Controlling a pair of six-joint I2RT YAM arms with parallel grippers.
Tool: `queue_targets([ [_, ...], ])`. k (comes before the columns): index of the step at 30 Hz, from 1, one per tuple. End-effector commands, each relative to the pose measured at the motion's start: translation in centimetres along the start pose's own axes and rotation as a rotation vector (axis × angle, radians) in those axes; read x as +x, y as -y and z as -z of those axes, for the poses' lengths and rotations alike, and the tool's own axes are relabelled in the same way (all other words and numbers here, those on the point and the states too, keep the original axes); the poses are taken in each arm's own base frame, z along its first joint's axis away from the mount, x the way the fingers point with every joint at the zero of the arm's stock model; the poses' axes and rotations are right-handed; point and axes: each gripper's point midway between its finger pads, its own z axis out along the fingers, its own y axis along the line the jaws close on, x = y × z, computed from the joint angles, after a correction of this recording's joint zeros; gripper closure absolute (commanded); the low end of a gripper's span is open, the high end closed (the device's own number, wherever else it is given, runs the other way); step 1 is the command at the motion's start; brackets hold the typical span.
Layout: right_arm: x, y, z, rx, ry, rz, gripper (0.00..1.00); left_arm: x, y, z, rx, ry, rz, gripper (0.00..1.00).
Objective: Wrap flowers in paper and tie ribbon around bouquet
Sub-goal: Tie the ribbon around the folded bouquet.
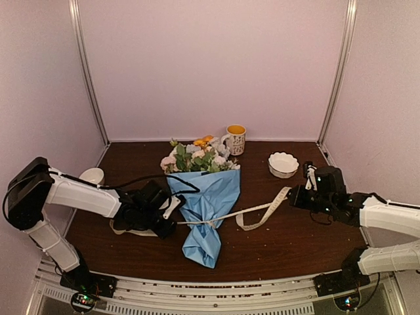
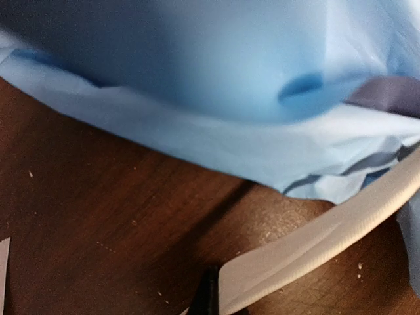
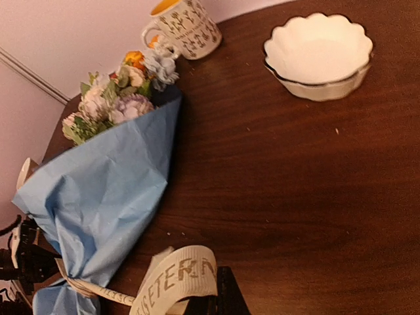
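The bouquet lies in the middle of the table, its flowers (image 1: pixel 197 157) (image 3: pixel 111 98) pointing to the back and wrapped in a cone of light blue paper (image 1: pixel 211 193) (image 2: pixel 230 79) (image 3: pixel 111 190). The cream ribbon (image 1: pixel 262 210) (image 2: pixel 315 243) (image 3: pixel 177 282) crosses the cone's narrow waist and stretches out to both sides. Just left of the cone, low over the table, my left gripper (image 1: pixel 172 211) (image 2: pixel 213 298) is shut on the ribbon's left run. My right gripper (image 1: pixel 293 195) (image 3: pixel 216 302) is shut on the lettered right end, well right of the bouquet.
A patterned mug (image 1: pixel 235 139) (image 3: pixel 187 29) stands behind the flowers. A white scalloped bowl (image 1: pixel 283 164) (image 3: pixel 318 56) sits at the back right, close to my right arm. A small white bowl (image 1: pixel 92 176) is at the left edge. A slack ribbon loop (image 1: pixel 125 230) lies under my left arm.
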Motion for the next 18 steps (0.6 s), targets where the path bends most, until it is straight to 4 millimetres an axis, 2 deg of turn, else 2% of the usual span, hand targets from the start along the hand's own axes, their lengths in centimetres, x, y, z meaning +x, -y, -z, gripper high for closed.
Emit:
queue_targets([
  [1,2.7,5.5,0.5,0.123,-0.040,-0.092,1.00,5.4,-2.5,-0.8,-0.087,-0.145,0.108,1.00],
  [5,3.2,9.6,1.3,0.201,-0.030,-0.174,1.00,5.9,-2.4,-0.6,-0.075,-0.138,0.132,1.00],
  [13,2.5,14.5,2.8,0.339,-0.078,-0.204,1.00,6.2,-2.6,-0.4,-0.080,-0.135,0.146,1.00],
  [17,3.2,17.4,3.4,0.376,-0.099,-0.327,1.00,5.8,-2.6,0.1,-0.080,-0.110,0.143,1.00],
  [18,3.5,17.5,3.4,0.374,-0.110,-0.333,1.00,5.5,-2.5,0.2,-0.071,-0.100,0.134,1.00],
])
